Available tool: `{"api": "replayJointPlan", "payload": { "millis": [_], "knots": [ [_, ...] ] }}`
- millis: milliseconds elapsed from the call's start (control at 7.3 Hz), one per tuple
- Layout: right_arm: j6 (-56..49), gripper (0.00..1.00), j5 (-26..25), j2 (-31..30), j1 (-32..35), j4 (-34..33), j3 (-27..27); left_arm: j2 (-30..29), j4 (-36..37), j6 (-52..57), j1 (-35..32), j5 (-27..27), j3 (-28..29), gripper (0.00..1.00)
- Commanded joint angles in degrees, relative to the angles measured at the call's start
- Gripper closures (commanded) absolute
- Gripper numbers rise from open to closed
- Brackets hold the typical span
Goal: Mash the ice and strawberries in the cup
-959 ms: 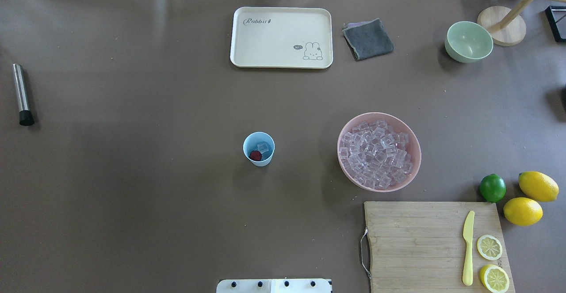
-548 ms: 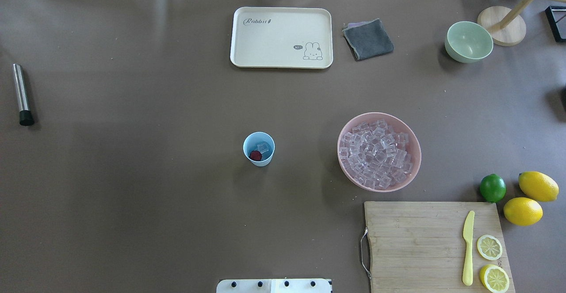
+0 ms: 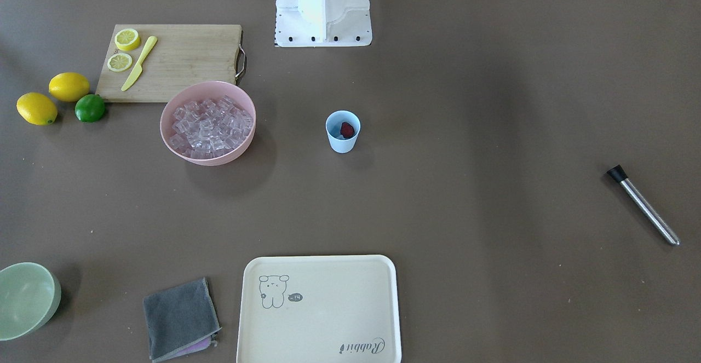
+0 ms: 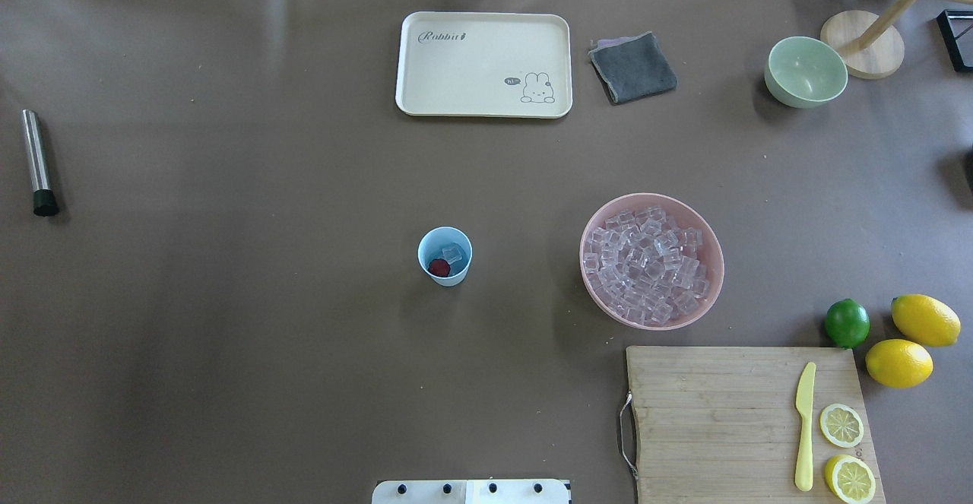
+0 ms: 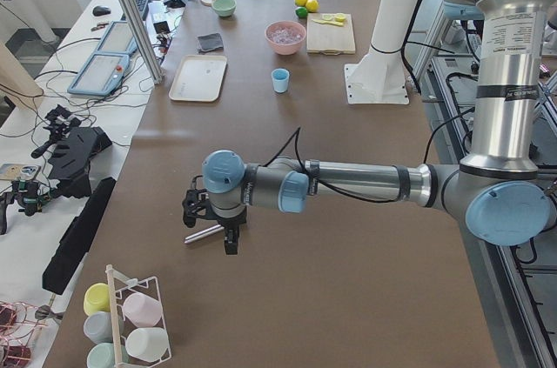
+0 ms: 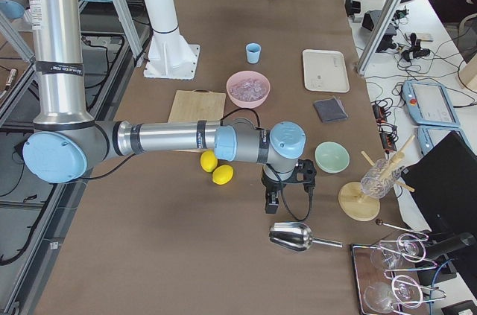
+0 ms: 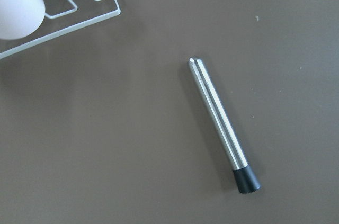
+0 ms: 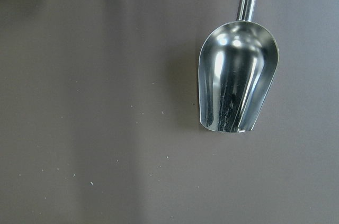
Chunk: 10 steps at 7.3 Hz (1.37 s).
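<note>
The light-blue cup stands upright mid-table and also shows in the front-facing view. Inside it lie a dark red strawberry and one clear ice cube. More ice fills the pink bowl to the cup's right. My left gripper hangs over a steel muddler with a black tip at the table's far left. My right gripper hovers by a steel scoop. Both grippers are open.
A cream tray, a grey cloth and a pale green bowl lie at the back. A cutting board with a yellow knife and lemon halves, a lime and two lemons sit front right. A wire cup rack stands near the muddler.
</note>
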Motion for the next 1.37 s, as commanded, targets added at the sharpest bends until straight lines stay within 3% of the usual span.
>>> {"api": "replayJointPlan", "payload": {
  "millis": [0,548,959,1234],
  "knots": [
    [0.08,0.00,0.03,0.67,0.00,-0.03,-0.08,4.39,-1.07,-0.18,-0.31,0.21,-2.64,0.01],
    [0.16,0.00,0.03,0.75,0.00,0.06,-0.26,4.04,-2.29,0.61,-0.31,0.29,-2.82,0.01],
    [-0.01,0.00,0.03,0.40,0.00,0.06,-0.25,6.40,-10.72,0.44,-0.31,-0.23,-2.12,0.01],
    [0.08,0.00,0.12,0.58,0.00,0.06,-0.25,6.76,-10.92,0.09,-0.31,-0.23,-1.68,0.01]
  ]
}}
